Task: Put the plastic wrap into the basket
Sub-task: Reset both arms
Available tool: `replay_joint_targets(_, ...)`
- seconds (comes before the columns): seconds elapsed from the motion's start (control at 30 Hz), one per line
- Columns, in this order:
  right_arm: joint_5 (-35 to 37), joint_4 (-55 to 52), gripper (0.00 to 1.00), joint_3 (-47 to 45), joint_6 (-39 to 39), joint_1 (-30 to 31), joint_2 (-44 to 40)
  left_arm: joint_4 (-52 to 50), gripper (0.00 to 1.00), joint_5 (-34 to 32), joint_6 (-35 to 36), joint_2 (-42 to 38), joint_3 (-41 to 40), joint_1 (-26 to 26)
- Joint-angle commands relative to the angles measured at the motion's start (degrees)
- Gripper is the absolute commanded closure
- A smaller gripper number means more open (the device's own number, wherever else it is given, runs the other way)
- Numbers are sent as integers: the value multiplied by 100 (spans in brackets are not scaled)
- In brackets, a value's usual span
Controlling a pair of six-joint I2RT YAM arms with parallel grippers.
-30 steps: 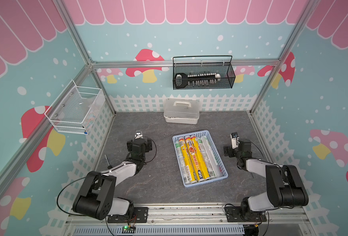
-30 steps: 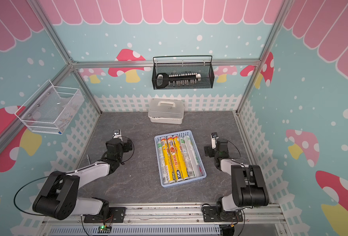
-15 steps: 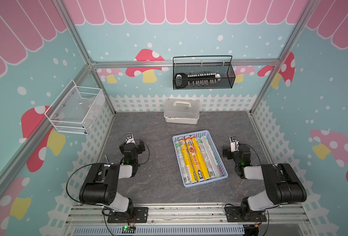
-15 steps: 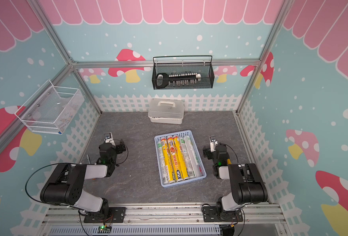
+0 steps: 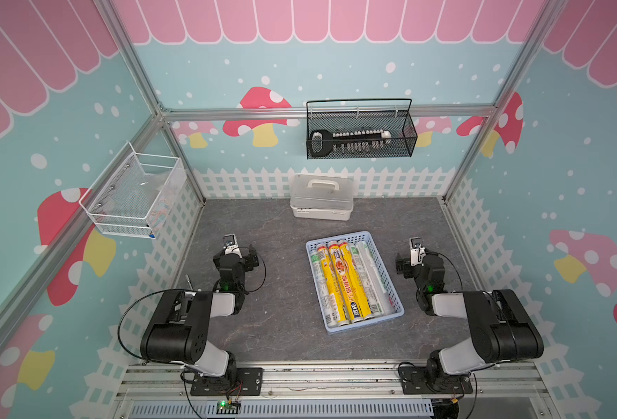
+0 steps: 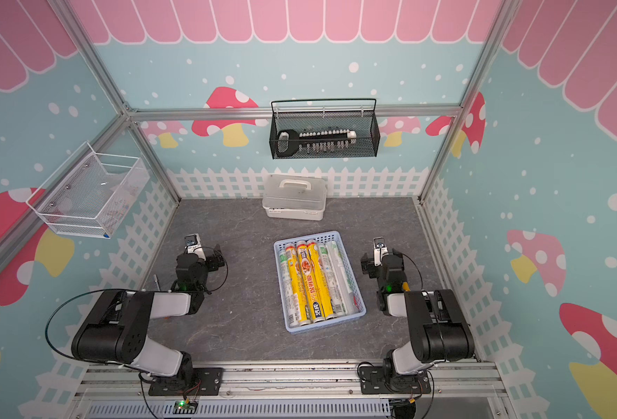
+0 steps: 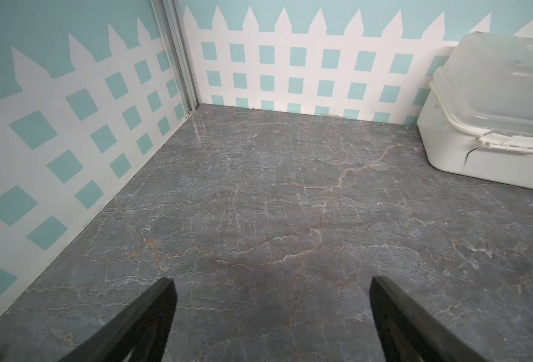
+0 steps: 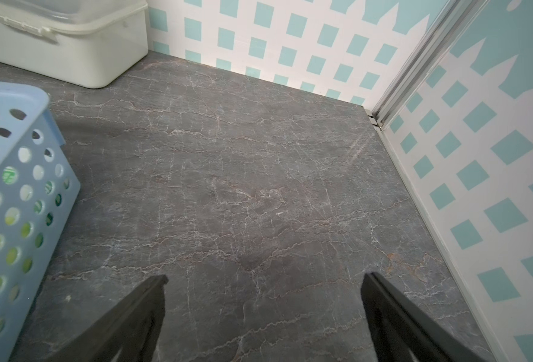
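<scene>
I checked the shallow rectangular light-blue perforated plastic basket [image 5: 366, 323] first, since everything turned on it. It sat flat on the dark grey marbled tabletop [image 7: 274, 188]. The long slim cylindrical rolls of plastic wrap [image 5: 346, 279] lay inside it, side by side along its length. In both top views I counted six across the top: three yellow rolls with food pictures, one white-and-green roll on one side of those three and two pale ones on the other. Whether more rolls lay beneath them I could not tell. In the right wrist view, bits of green and white showed through the holes in the basket's wall.

I found no roll on the tabletop around the basket in any view. From that I judged the loading done, as far as the cameras could show me.

The left gripper [image 7: 271, 282] hung over bare tabletop, well apart from one long side of the basket, its jaws spread wide with nothing between them. The right gripper [image 8: 265, 277] sat near the basket's opposite long side, its jaws also spread and empty.

The white lidded plastic box with a carry handle [image 5: 321, 199] stood just beyond the basket's far short end, lid on, with neither arm touching it.

By my reckoning nothing remained to pick up. Parking the arms seemed the only step left.
</scene>
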Motion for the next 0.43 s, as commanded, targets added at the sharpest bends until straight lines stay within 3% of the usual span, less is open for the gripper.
replay_joint_targets(0.0, 67, 56, 0, 32, -21, 26, 1, 89, 1, 21, 15, -15, 7, -42)
replay_joint_targets(0.4, 68, 56, 1, 34, -20, 29, 5, 116, 1, 31, 23, -13, -1, -48)
